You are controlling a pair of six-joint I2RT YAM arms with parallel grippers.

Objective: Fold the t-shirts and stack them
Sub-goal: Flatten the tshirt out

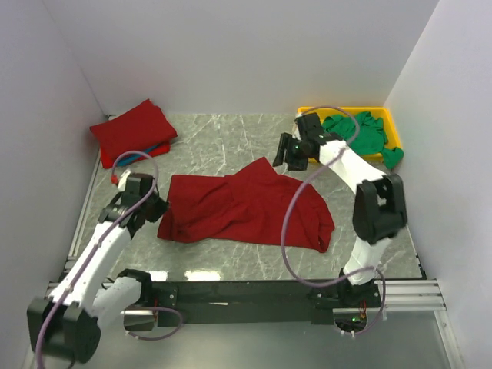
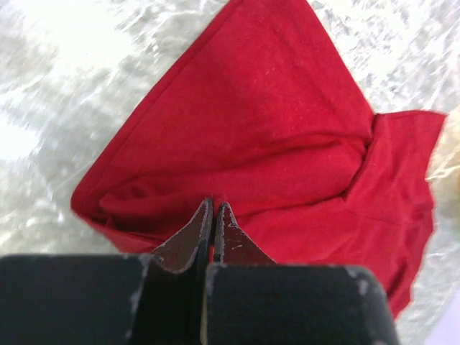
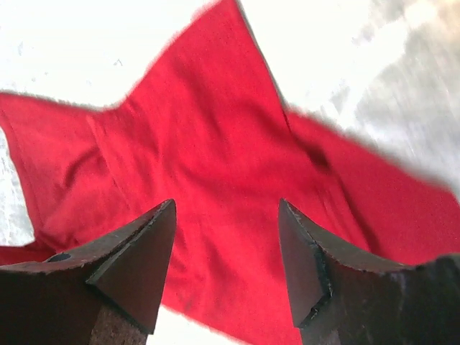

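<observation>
A dark red t-shirt (image 1: 246, 204) lies loosely spread in the middle of the table, one corner pointing to the back. My left gripper (image 1: 157, 206) is at the shirt's left edge. In the left wrist view its fingers (image 2: 213, 208) are shut, with a sliver of the red cloth (image 2: 273, 144) between them and folds running toward the tips. My right gripper (image 1: 286, 156) hovers over the back corner. Its jaws (image 3: 226, 208) stand open above the red shirt (image 3: 215, 144) with nothing between them. A folded dark red shirt (image 1: 132, 129) rests on a blue one (image 1: 159, 147) at the back left.
A yellow tray (image 1: 387, 115) at the back right holds a crumpled bright green shirt (image 1: 361, 132), which spills over its right edge. White walls close in the table on three sides. The arms' black base rail (image 1: 246, 292) runs along the near edge.
</observation>
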